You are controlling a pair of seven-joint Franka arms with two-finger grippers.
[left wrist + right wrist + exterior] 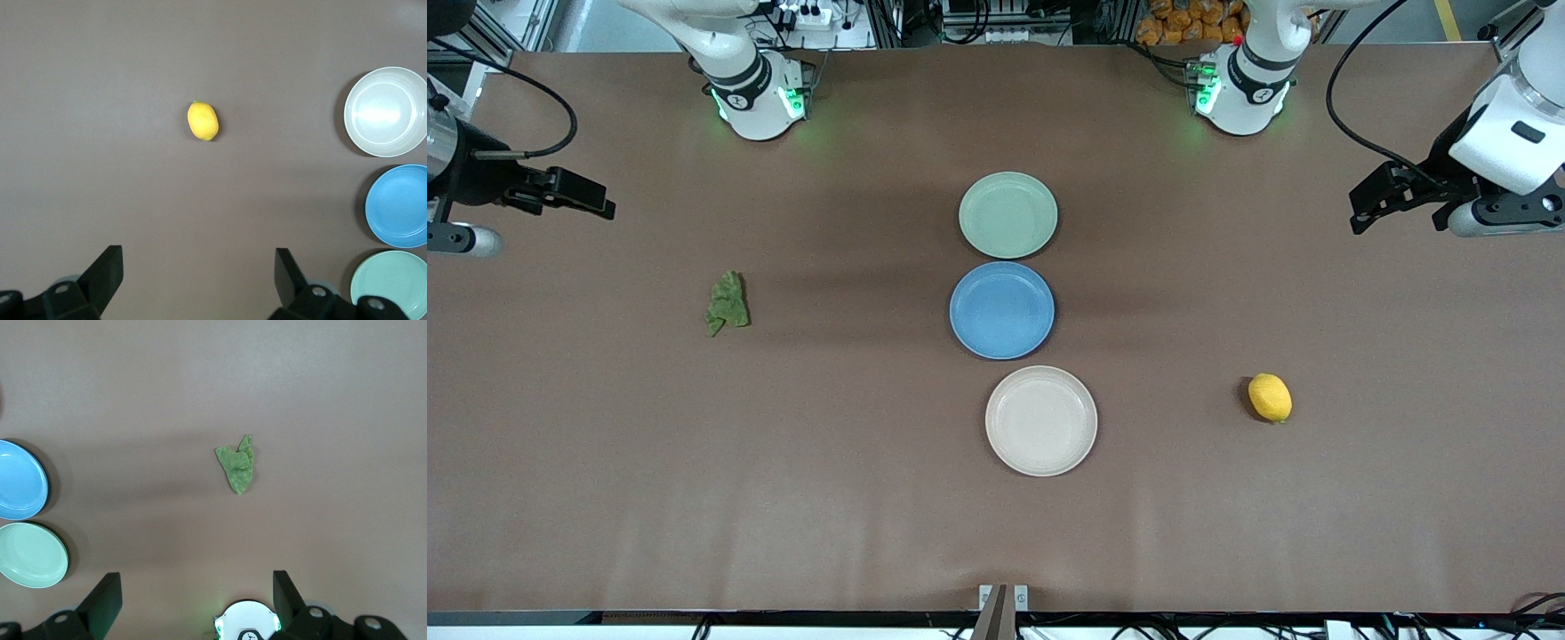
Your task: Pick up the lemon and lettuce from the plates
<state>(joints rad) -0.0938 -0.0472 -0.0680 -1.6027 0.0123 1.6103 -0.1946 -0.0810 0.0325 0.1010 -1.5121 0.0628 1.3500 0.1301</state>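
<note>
1. Three plates sit in a column down the middle of the table [605, 498]: the pale green plate [1008, 215] farthest from the front camera, the blue plate [1001, 310] touching it in the middle, and the beige-white plate [1040, 420] nearest the camera. I see nothing on any of them.

2. My lemon [1269, 397] lies on the bare table toward the left arm's end, well apart from the plates and roughly level with the beige-white one. It lies on its side and looks stable.

3. My lettuce [727, 303] also lies on the bare table, toward the right arm's end, about level with the blue plate. It is crumpled and ragged.

4. So the task sentence and the scene disagree: neither item is on a plate now. I judge each was put out on its own arm's side so that the arms need not cross.

5. I have the left gripper [1383, 197] hanging over the table at the left arm's end, jaws spread wide and empty. Its wrist view looks down on the lemon between the fingers [105, 272].

6. I have the right gripper [574, 194] over the right arm's end of the table, likewise spread and carrying nothing, with the lettuce centred in its wrist view.

7. Both arms wait, parked high.
</note>
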